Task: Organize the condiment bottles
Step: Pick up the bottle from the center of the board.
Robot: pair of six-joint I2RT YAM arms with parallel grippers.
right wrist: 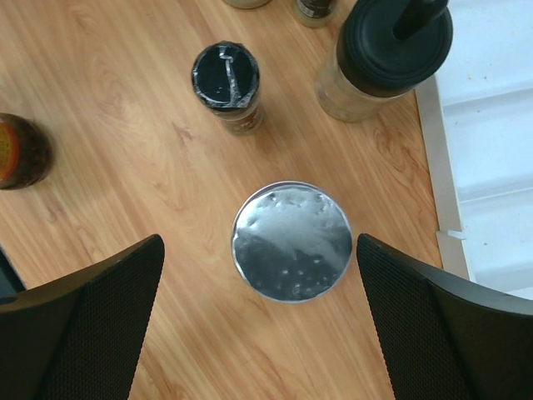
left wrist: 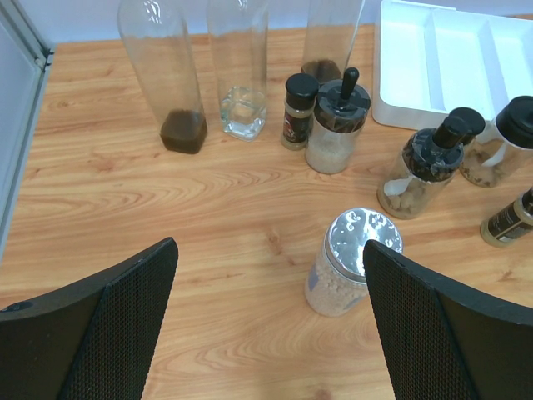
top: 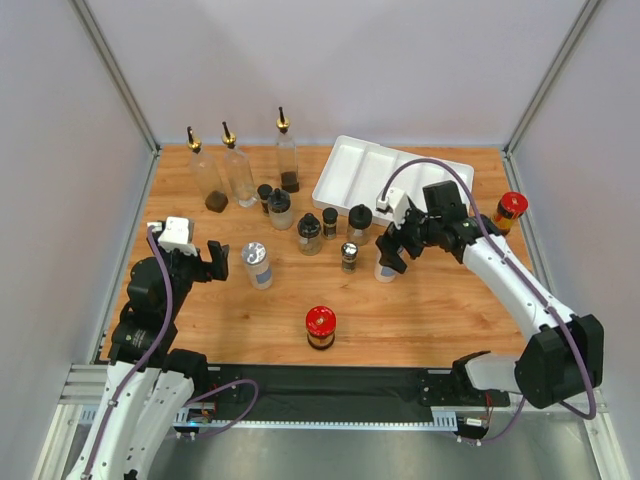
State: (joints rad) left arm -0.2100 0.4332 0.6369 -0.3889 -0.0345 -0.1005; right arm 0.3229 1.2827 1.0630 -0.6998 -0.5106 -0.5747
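Observation:
Three tall clear pourer bottles [top: 238, 170] stand in a row at the back left. In front of them is a cluster of small black-capped jars [top: 309, 233]. My left gripper [top: 205, 262] is open, high over the wood, just left of a silver-lidded shaker [top: 257, 265]. In the left wrist view this shaker [left wrist: 354, 258] stands in front of the right fingertip [left wrist: 391, 275], untouched. My right gripper [right wrist: 258, 242] is open, slanting down above a second silver-lidded shaker [right wrist: 291, 242], whose lid lies between the fingers. Red-lidded jars stand at the front middle [top: 320, 327] and at the right edge [top: 510, 212].
A white divided tray [top: 350, 165] lies at the back right, its edge [right wrist: 441, 167] close beside the right gripper. A black-capped jar [right wrist: 226, 77] and a wide black-lidded jar [right wrist: 391, 50] stand just beyond the shaker. Grey walls and metal posts enclose the table.

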